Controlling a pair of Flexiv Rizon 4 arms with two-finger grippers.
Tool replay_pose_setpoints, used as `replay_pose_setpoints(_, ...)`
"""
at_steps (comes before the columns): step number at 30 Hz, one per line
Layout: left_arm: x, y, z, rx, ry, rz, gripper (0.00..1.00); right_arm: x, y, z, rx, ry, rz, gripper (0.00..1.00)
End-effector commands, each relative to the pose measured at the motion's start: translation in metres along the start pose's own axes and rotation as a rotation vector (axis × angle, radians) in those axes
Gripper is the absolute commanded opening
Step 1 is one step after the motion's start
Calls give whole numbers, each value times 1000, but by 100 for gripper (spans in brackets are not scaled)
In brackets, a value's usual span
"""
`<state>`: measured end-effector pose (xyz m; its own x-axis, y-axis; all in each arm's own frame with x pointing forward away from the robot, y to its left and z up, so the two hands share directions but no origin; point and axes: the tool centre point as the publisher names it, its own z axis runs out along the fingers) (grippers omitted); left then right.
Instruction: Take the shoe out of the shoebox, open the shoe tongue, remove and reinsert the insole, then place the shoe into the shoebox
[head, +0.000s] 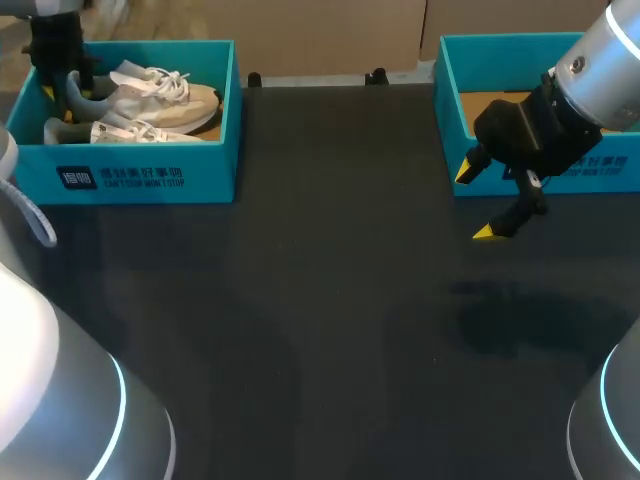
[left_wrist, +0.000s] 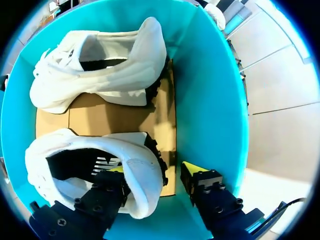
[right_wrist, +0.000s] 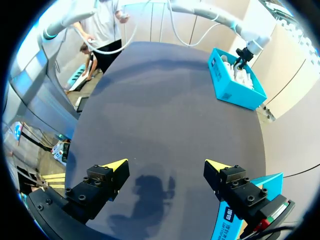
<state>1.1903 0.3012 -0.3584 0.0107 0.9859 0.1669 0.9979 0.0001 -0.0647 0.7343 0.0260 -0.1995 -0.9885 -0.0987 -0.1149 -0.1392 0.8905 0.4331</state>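
**Dark matte table (head: 330, 320), a sneaker just put back**

Two boxes are seen at the table's far edge. A teal cardboard shoebox (head: 140, 178) with a brown floor is set at the far left. A second teal cardboard box (head: 447, 100) is set at the far right, partly cut off by the view.

A pair of white lace-up sneakers is laid side by side inside the shoebox, as a nearer sneaker (left_wrist: 140, 175) and a farther sneaker (left_wrist: 100, 75) in the left wrist view.

The left gripper (left_wrist: 152, 172) is lowered into the shoebox at the heel end. One yellow fingertip (left_wrist: 114, 170) appears tucked inside the nearer sneaker's collar. The other (left_wrist: 190, 169) is seen outside the heel, apart from it and beside the box wall. Its jaws are spread wide, with the heel between them but not clamped.

The right gripper (head: 475, 202) is held above the table, just in front of the second box's near corner. Its jaws are wide and nothing is held.
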Motion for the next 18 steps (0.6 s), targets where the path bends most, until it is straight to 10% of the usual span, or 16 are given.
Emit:
replay_pose_setpoints(1,1,-12,-15,-6,-4,5,72,0,0,1,2,0,1,100)
replay_pose_setpoints(18,0,-29,-76,-31,-143,29,85,0,0,1,2,0,1,100)
